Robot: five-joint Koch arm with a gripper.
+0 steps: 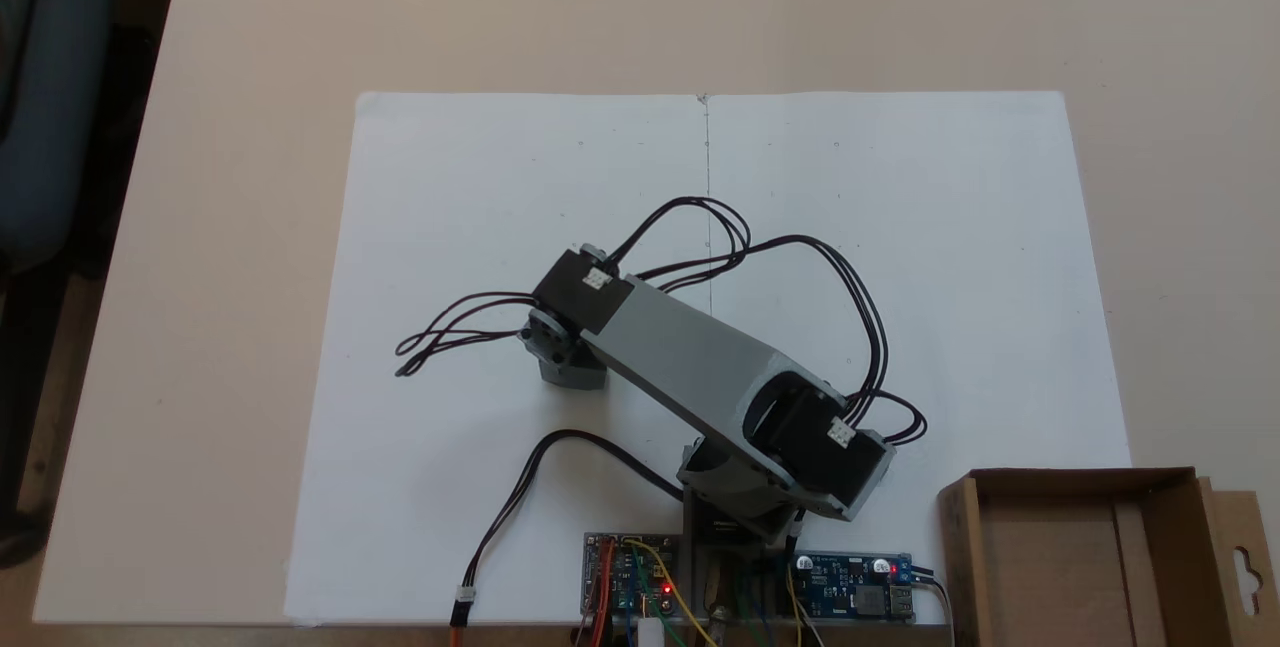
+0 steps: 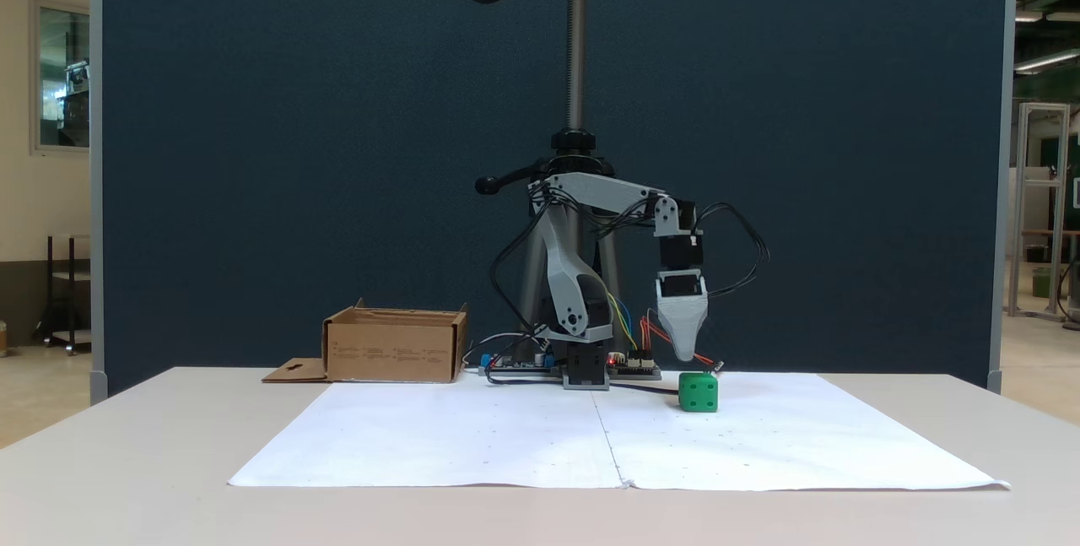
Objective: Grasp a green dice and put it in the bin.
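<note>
Sitting on paper: green dice (image 2: 698, 391) | bin (image 1: 1060, 557) holds nothing

One green dice (image 2: 698, 391), one bin (image 1: 1085, 557), two paper sheets (image 1: 520, 257).

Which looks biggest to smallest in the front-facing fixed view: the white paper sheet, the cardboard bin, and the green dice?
1. White paper sheet, the widest by far.
2. Bin.
3. Green dice, clearly smallest, though it sits somewhat nearer the camera than the bin.
</note>
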